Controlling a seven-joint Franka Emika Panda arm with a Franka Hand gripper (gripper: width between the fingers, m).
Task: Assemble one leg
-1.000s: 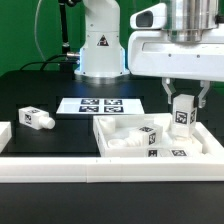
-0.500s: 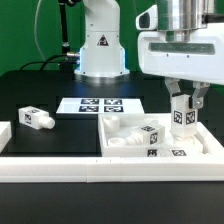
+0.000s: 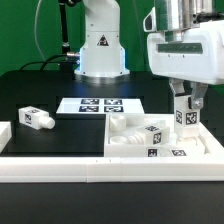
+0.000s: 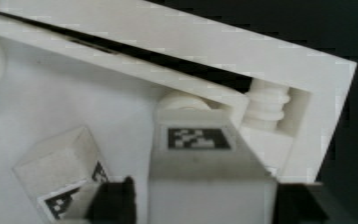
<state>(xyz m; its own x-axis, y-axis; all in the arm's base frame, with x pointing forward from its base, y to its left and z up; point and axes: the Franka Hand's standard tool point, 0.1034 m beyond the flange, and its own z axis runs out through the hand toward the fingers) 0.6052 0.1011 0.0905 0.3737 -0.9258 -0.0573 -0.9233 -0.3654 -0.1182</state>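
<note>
My gripper (image 3: 185,116) is shut on a white leg (image 3: 183,113), held upright with its square tag facing the camera. It stands in the right end of the large white tray-shaped part (image 3: 127,152). In the wrist view the two dark fingers (image 4: 121,203) stand on either side of the held leg with its tag, above the tray floor and near the tray's raised wall (image 4: 194,62). One more tagged leg lies inside the tray. Another leg (image 3: 35,118) lies on the black table at the exterior view's left.
The marker board (image 3: 98,105) lies flat behind the tray. The robot base (image 3: 100,45) stands behind it. A white rail (image 3: 60,170) runs along the table's front edge. A white peg-like piece (image 4: 265,100) sits at the tray wall.
My gripper has stayed in place with the leg still in it. The tray-shaped part has shifted to the right.
</note>
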